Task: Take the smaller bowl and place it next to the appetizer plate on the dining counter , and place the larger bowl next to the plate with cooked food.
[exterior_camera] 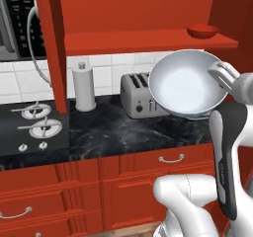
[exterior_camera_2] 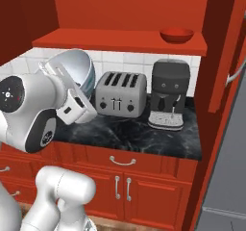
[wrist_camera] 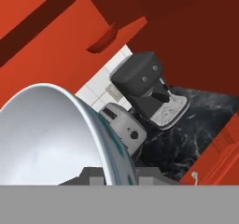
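No legible writing. Gripper (exterior_camera: 221,74) clamped on the larger bowl (exterior_camera: 188,85) rim, tipped, pale inside; smaller bowl (exterior_camera_2: 177,34) red, on shelf (exterior_camera_2: 120,40).

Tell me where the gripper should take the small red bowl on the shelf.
Take the small glossy red bowl by its front rim, coming in level from the open counter side. It sits upright on the red shelf with plenty of headroom above, so one finger inside and one outside the wall looks safest.

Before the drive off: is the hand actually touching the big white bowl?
Touching. In the left base view the hand clamps the larger bowl by its rim, holding it tilted above the counter.
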